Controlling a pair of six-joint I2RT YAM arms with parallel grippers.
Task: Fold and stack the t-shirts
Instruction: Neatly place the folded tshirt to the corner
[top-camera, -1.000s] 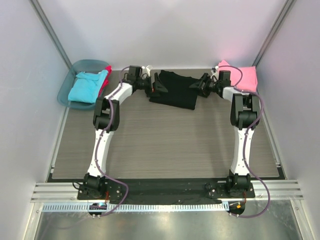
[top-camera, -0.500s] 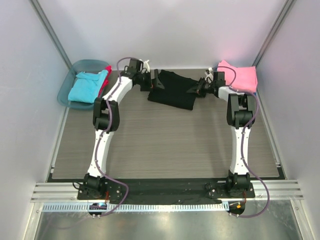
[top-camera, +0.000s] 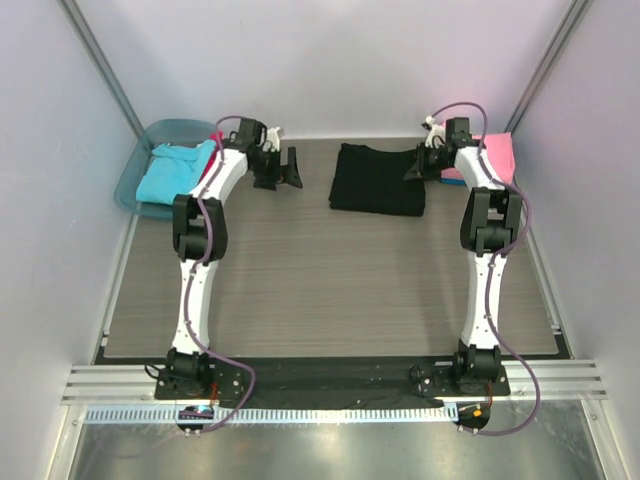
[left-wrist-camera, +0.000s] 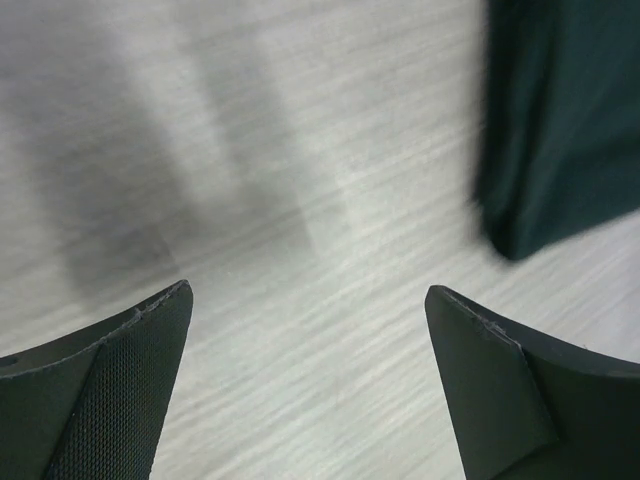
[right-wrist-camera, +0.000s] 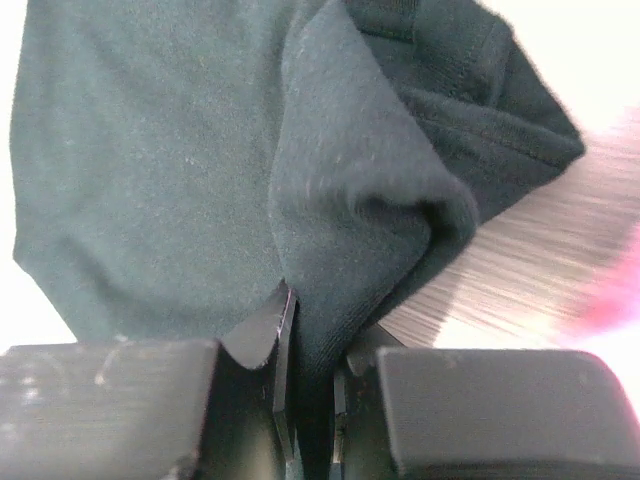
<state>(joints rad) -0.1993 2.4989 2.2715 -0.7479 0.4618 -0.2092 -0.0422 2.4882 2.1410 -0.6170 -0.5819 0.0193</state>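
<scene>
At the back of the grey wood-look counter (top-camera: 330, 280) lies the folded black cloth t-shirt (top-camera: 378, 180). On the right arm (top-camera: 480, 300) the jaws are pinching the shirt's right edge. On the left arm (top-camera: 195, 290) the jaws are spread wide over bare counter, apart from the shirt. A pink cloth t-shirt (top-camera: 497, 155) sits at the back right corner.

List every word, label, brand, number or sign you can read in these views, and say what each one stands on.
No text can be read in any view.
Black t-shirt: plain, no print or tag showing.
Pink t-shirt, turquoise t-shirt, teal tub: no markings visible.
Small coloured parts by the left arm's base: too small to tell whether they carry text.
</scene>
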